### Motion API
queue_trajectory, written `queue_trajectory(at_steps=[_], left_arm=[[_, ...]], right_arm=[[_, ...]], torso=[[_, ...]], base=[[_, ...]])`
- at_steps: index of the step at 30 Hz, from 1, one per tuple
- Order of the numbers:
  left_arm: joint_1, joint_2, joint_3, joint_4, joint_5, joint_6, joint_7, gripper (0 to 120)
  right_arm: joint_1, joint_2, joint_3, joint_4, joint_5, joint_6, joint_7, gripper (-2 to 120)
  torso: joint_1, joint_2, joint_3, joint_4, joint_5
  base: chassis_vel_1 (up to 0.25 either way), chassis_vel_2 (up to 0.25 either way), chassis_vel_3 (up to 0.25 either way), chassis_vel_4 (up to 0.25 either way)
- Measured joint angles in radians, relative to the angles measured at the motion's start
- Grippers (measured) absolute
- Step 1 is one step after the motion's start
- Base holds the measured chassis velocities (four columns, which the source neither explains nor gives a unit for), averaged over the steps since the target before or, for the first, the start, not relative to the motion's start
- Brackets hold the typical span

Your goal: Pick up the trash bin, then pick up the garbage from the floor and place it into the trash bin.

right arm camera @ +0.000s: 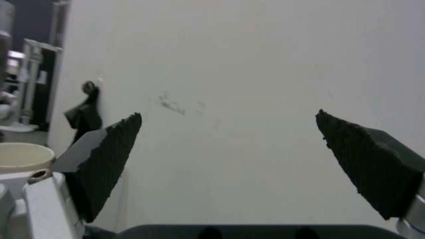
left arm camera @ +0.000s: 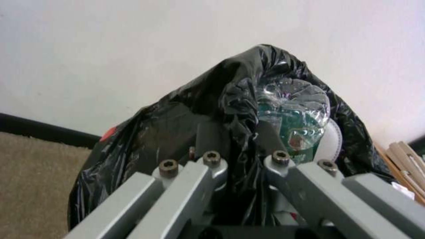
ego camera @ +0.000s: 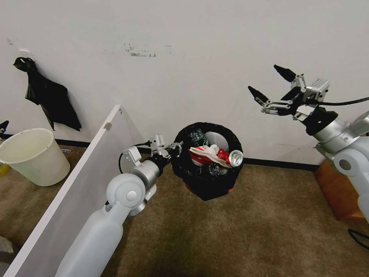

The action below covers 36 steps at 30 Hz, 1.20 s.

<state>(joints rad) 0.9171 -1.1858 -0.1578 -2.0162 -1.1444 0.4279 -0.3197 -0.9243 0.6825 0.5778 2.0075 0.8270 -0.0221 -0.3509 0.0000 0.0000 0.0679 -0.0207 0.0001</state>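
Note:
The trash bin (ego camera: 207,181), red with a crinkly black bag over its rim, hangs above the carpet floor (ego camera: 230,231) in front of the white wall. My left gripper (ego camera: 176,147) is shut on its near-left rim; the left wrist view shows the bag (left arm camera: 186,132) pinched between the fingers (left arm camera: 212,159). Garbage fills the bin: a clear bottle with a green label (left arm camera: 297,116), a crushed red can (ego camera: 234,157), a red-white carton (ego camera: 205,154). My right gripper (ego camera: 269,82) hovers open, high to the bin's right, its black pads (right arm camera: 111,156) spread and nothing between them.
A white panel (ego camera: 73,184) leans along my left arm. A pale cream bucket (ego camera: 32,156) stands at the far left, under a black bag (ego camera: 50,96) hung on the wall. An orange-brown box (ego camera: 338,192) sits at the right. Bare carpet lies below the bin.

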Motion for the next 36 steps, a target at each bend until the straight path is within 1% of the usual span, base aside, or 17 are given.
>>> queue_trajectory(at_steps=[1, 2, 4, 6, 8, 9, 11, 16, 21, 26, 35, 36], left_arm=[[0.009, 0.003, -0.009, -0.006, 0.0, 0.0, 0.0, 4], [0.009, 0.003, -0.009, -0.006, 0.0, 0.0, 0.0, 4], [0.018, 0.007, -0.015, -0.013, 0.001, 0.0, 0.0, 4], [0.02, 0.008, -0.016, -0.014, 0.001, 0.0, 0.0, 4], [0.025, 0.014, -0.023, -0.023, 0.001, 0.0, 0.0, 4], [0.025, 0.014, -0.023, -0.023, 0.001, 0.0, 0.0, 4], [0.03, 0.018, -0.03, -0.029, 0.003, 0.0, -0.001, 4], [0.046, 0.025, -0.044, -0.04, 0.012, -0.001, -0.001, 4], [0.061, 0.027, -0.058, -0.049, 0.024, -0.004, 0.001, 4], [0.066, 0.031, -0.062, -0.054, 0.028, -0.007, 0.003, 4], [0.078, 0.032, -0.07, -0.063, 0.052, -0.015, 0.012, 4], [0.084, 0.033, -0.075, -0.068, 0.06, -0.019, 0.015, 4]], right_arm=[[-0.007, 0.002, -0.004, 0.011, -0.001, -0.031, 0.038, 100], [-0.007, 0.002, -0.004, 0.011, -0.001, -0.031, 0.038, 100], [-0.015, 0.007, -0.013, 0.03, -0.004, -0.076, 0.096, 100], [-0.017, 0.008, -0.016, 0.035, -0.004, -0.089, 0.112, 100], [-0.027, 0.017, -0.028, 0.064, 0.0, -0.162, 0.197, 100], [-0.027, 0.017, -0.028, 0.064, 0.0, -0.162, 0.197, 100], [-0.032, 0.025, -0.035, 0.072, -0.002, -0.182, 0.233, 100], [-0.051, 0.044, -0.043, 0.08, -0.014, -0.199, 0.281, 100], [-0.073, 0.061, -0.05, 0.068, -0.044, -0.199, 0.3, 100], [-0.153, 0.091, -0.028, 0.047, -0.105, -0.155, 0.305, 100], [-0.221, 0.12, -0.005, 0.061, -0.129, -0.099, 0.303, 100], [-0.233, 0.128, 0.0, 0.063, -0.135, -0.079, 0.302, 100]], torso=[[0.0, 0.0, 0.0, 0.0, -0.0001], [0.0, 0.0, 0.0, 0.0, -0.0001], [0.0, 0.0, 0.0, 0.0003, -0.0001], [0.0, 0.0, 0.0, 0.0003, -0.0002], [0.0, 0.0, 0.0, 0.0001, -0.0001], [0.0, 0.0, 0.0, 0.0001, -0.0001], [0.0, 0.0, 0.0, 0.0001, -0.0002], [0.0, 0.0, 0.0, -0.0001, -0.0002], [0.0, 0.0, 0.0, 0.0003, -0.0002], [0.0, 0.0, 0.0, -0.0002, 0.0], [0.0, 0.0, 0.0, 0.0, -0.0001], [0.0, 0.0, 0.0, 0.0001, -0.0001]], base=[[0.0, 0.0, 0.0, 0.0], [0.0, 0.0, 0.0, 0.0], [0.0, 0.0, 0.0, 0.0], [0.0, 0.0, 0.0, 0.0], [0.0, 0.0, 0.0, 0.0], [0.0, 0.0, 0.0, 0.0], [0.0, 0.0, 0.0, 0.0], [0.0, 0.0, 0.0, 0.0], [0.0, 0.0, 0.0, 0.0], [0.0, 0.0, 0.0, 0.0], [0.0, 0.0, 0.0, 0.0], [0.0, 0.0, 0.0, 0.0]])
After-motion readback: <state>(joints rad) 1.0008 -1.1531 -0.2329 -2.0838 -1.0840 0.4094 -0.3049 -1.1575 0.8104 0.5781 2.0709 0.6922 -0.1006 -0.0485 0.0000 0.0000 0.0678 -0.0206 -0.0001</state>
